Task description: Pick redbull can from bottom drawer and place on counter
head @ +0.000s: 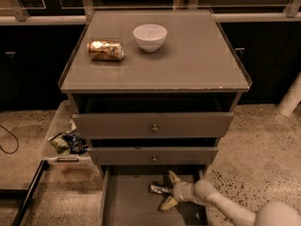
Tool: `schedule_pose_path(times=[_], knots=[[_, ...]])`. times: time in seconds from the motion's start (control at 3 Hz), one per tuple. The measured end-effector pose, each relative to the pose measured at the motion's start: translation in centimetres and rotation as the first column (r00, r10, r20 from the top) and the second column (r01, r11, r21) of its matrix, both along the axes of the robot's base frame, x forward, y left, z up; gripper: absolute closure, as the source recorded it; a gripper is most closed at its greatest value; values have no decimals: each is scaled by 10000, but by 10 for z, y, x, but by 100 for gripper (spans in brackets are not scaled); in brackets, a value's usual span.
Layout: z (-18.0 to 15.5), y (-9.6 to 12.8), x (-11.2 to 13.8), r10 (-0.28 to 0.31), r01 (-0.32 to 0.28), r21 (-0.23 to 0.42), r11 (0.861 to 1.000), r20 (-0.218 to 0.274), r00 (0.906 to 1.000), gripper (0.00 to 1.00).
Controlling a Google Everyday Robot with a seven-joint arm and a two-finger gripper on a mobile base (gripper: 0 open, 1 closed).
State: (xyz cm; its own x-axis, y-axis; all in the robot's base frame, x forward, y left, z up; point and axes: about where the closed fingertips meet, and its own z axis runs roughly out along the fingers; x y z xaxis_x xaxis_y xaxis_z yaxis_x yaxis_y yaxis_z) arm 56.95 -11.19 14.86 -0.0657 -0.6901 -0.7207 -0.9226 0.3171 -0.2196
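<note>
The redbull can (159, 189) lies on its side on the floor of the open bottom drawer (127, 201), near its back. My gripper (167, 190) reaches in from the lower right, and its two pale fingers (172, 177) are spread above and below the can's right end. The arm runs off to the lower right corner. The counter (188, 60) is the flat grey-brown top of the cabinet, above the two knobbed drawers.
A gold-orange can (106, 50) lies on its side on the counter's left. A white bowl (150, 36) stands at the counter's back middle. A clear bin (66, 138) with wrappers sits on the floor left of the cabinet. A white post (291, 95) stands at right.
</note>
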Motion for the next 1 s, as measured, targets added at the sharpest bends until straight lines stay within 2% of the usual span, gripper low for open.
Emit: schedule_pose_path(times=[0.67, 1.0], knots=[[-13, 15, 13, 438, -416, 600, 9973, -365, 9984, 0], [-13, 14, 14, 437, -414, 599, 9973, -369, 9984, 19]])
